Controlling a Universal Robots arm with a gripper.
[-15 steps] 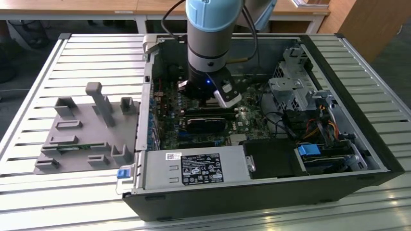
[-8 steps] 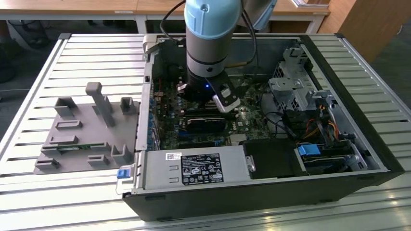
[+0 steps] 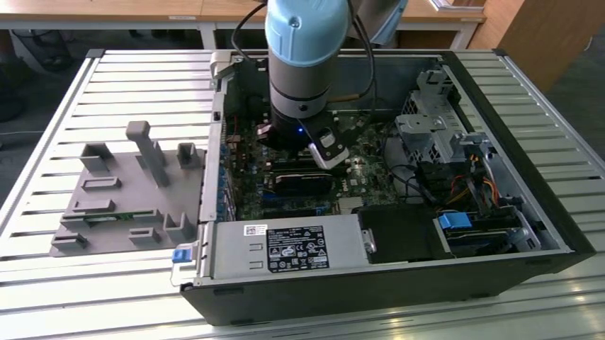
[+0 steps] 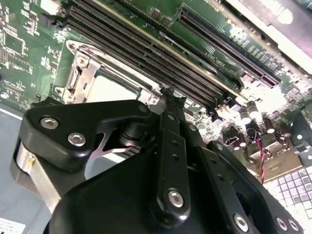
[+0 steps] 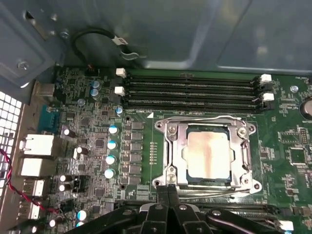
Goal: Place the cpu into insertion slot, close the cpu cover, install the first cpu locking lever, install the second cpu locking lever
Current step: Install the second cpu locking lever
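An open computer case [image 3: 378, 234] lies on its side on a slatted metal table [image 3: 57, 290], with a robot arm [image 3: 300, 64] reaching straight down into it from above. The side panel is off, which is evidently what lets the arm get at the green circuit board [image 3: 364, 170] on the case floor. Just beside the case, toward the exterior view's left, a grey plastic jig [image 3: 123, 191] with upright posts and pockets rests on the same slats, probably a holder for parts. Wooden desks [image 3: 189, 10] line the room behind.

In the first wrist view, the socket [image 5: 208, 155] sits in the board beside the long black memory slots [image 5: 192, 90]. The chip [image 5: 207, 153] already lies flat inside it, its dull metal top showing through the window of the silver cover frame [image 5: 170, 156], which appears folded down around it. Thin wire levers [image 5: 214, 192] run along the near edge of the socket; whether they are latched cannot be told.

The claw [image 5: 168, 187] hangs at that near edge, its two fingertips [image 5: 162, 191] pressed together with nothing visible between them, a pose that seems suited to nudging a thin lever rather than gripping.
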